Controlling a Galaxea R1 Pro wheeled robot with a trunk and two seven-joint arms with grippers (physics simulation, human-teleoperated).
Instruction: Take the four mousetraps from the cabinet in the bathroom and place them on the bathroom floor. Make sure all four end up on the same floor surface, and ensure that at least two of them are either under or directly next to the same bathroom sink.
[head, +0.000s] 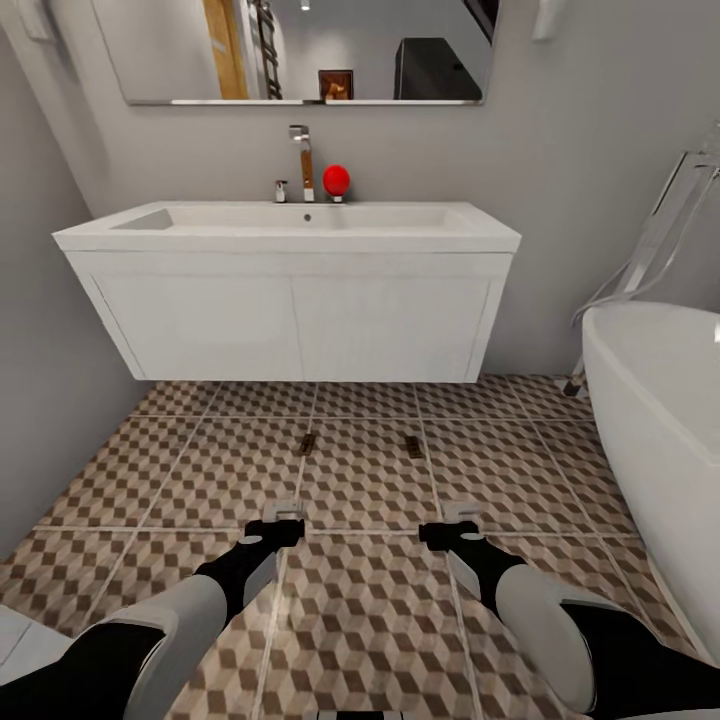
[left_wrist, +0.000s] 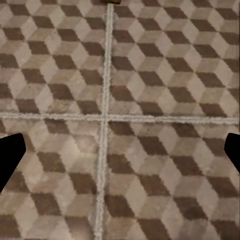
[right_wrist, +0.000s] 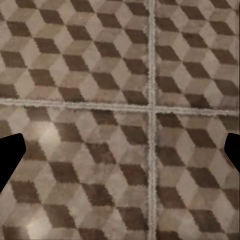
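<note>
Two mousetraps lie on the bathroom floor (head: 360, 600) just in front of the white vanity: one mousetrap (head: 308, 443) to the left, the other mousetrap (head: 413, 446) to the right. Above them is the bathroom sink (head: 300, 222) with its chrome tap (head: 300, 160). My left gripper (head: 284, 513) hovers high over the tiles short of the left trap, and its fingers (left_wrist: 10, 155) stand wide apart, empty. An edge of that mousetrap (left_wrist: 111, 2) shows in the left wrist view. My right gripper (head: 461, 514) is also open and empty, with its fingers (right_wrist: 10, 155) spread over bare tiles. The cabinet is out of view.
A white bathtub (head: 660, 400) fills the right side, with a chrome floor tap (head: 650, 250) behind it. A red round object (head: 336, 180) sits on the sink's back edge under a mirror (head: 300, 50). A grey wall (head: 40, 400) closes off the left.
</note>
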